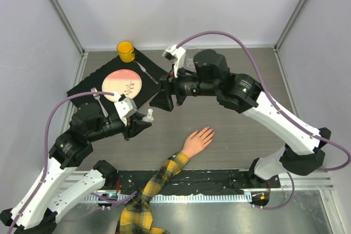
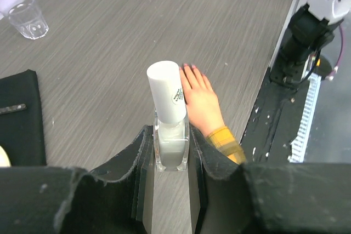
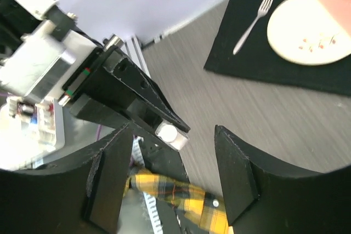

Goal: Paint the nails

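Early stage here, nothing painted as far as can be seen. The left gripper [image 2: 171, 135] is clamped on the square base of a small clear bottle [image 2: 171, 147], holding it upright, white cap [image 2: 166, 91] on top and not yet off. The right gripper [image 1: 164, 101] hangs close by with its jaws spread wide and nothing between them; in its own wrist view the cap shows end-on in the gap, but how far off it sits cannot be judged. The mannequin hand [image 1: 197, 141] lies flat on the table [image 1: 247, 135], fingers outstretched, just beyond the bottle and between the 2 arms, with its plaid sleeve [image 1: 159, 176] running back toward the near edge. The nails [image 2: 189, 68] are tiny; a faint pinkish tint shows at the fingertips, too small to call bare or coated. By my reading everything is left: uncap, draw out the brush, coat each nail. No brush is visible, and the thumb is hard to pick out.
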